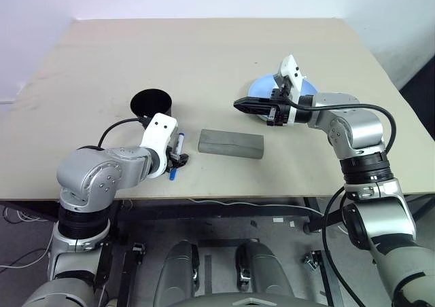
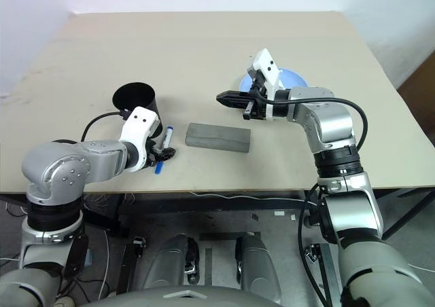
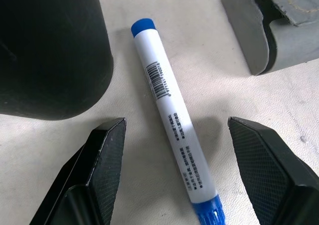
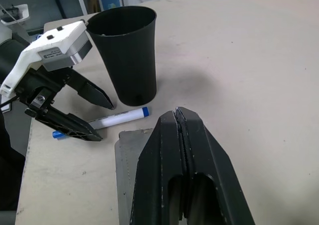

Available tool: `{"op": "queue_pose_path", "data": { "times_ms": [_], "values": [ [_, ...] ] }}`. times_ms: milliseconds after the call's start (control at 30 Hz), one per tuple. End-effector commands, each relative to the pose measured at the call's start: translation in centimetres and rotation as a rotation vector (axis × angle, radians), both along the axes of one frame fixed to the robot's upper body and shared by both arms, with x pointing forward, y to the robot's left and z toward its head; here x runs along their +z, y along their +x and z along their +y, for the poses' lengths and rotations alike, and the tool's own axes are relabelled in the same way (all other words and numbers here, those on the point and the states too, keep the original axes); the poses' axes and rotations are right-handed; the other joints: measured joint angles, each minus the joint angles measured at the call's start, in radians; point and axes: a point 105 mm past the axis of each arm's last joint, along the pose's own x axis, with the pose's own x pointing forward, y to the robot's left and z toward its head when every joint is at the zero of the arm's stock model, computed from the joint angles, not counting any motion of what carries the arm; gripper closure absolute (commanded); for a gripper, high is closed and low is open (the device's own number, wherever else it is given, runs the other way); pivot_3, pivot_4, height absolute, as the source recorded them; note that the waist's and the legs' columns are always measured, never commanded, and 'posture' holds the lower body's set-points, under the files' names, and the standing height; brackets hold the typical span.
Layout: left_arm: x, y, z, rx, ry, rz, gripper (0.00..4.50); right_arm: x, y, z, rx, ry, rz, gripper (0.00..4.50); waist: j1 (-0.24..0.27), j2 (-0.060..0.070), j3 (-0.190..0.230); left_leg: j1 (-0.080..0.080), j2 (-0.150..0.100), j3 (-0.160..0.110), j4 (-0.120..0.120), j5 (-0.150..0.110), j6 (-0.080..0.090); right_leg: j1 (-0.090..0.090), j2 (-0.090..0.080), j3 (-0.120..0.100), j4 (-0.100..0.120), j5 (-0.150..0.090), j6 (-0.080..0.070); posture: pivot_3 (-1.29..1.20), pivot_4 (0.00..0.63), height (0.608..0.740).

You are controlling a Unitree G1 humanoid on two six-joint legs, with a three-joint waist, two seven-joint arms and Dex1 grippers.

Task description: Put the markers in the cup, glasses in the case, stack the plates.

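At the near left we see the left gripper with its jaws spread wide on either side of the blue-capped marker, which lies flat on the table, not gripped. Just right lies the closed grey case. Just behind the marker stands the black cup. Farther right, the right gripper hovers, jaws shut and empty, before the blue plate.
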Motion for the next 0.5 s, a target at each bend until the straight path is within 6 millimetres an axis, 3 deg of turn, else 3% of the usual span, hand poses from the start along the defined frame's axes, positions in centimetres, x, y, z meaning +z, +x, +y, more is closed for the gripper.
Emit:
{"op": "queue_pose_path", "data": {
  "times_ms": [33,233,500],
  "values": [
    [0.3,0.0,0.4,0.018,0.003,-0.015,2.36,1.8,0.0,0.0,0.007,0.013,-0.069,4.50,0.000,0.000,0.000,0.000,0.000,0.000,0.000,0.000,0.000,0.000,0.000,0.000,0.000,0.000,0.000,0.00,0.150,0.670],
    [0.8,0.1,0.5,0.023,0.004,-0.041,4.23,1.8,0.0,-0.1,0.001,0.010,-0.072,4.50,0.000,0.000,0.000,0.000,0.000,0.000,0.000,0.000,0.000,0.000,0.000,0.000,0.000,0.000,0.000,0.00,0.150,0.670],
    [1.8,0.1,0.4,0.022,0.002,-0.107,4.23,1.7,0.1,-0.2,-0.004,0.003,-0.085,4.50,-0.001,0.000,0.000,-0.001,0.000,0.000,0.000,0.000,0.000,-0.001,0.000,0.000,0.000,0.000,0.000,0.00,0.150,0.670]
  ]
}}
